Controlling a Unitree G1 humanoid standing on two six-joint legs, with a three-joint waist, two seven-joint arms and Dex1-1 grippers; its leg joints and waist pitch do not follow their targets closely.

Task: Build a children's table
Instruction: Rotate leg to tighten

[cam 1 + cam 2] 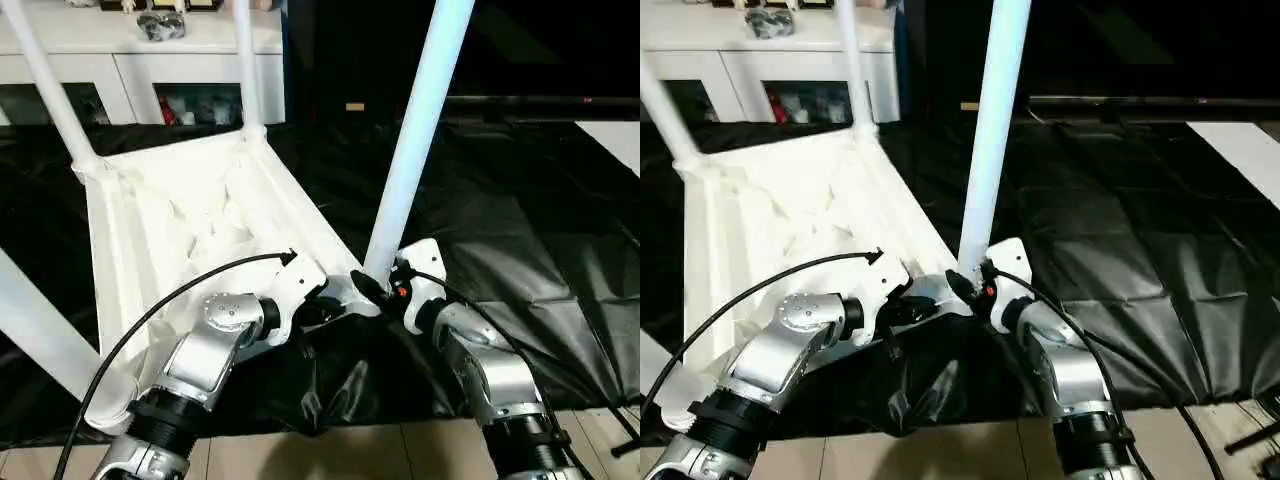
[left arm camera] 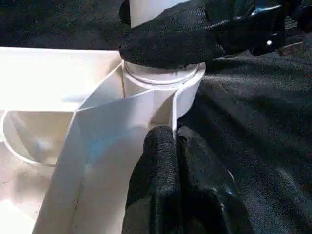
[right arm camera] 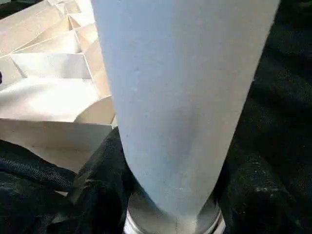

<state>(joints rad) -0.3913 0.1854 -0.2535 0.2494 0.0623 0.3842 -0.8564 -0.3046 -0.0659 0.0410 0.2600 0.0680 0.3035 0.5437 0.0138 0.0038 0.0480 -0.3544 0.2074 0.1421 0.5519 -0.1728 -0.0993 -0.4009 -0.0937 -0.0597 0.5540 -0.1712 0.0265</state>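
The children's table lies upside down on a black sheet, its ribbed white top facing up. Two legs stand in the far corner sockets and a third shows at the near left. The fourth leg rises from the near right socket. My right gripper is shut around this leg's base, its black fingers hugging the leg. My left gripper is shut on a thin rib wall of the top right beside that socket.
A white cabinet with glass doors stands behind the table top. The black sheet spreads wide to the right, with a dark bar across the back. Tiled floor shows at the near edge. A black cable loops over my left forearm.
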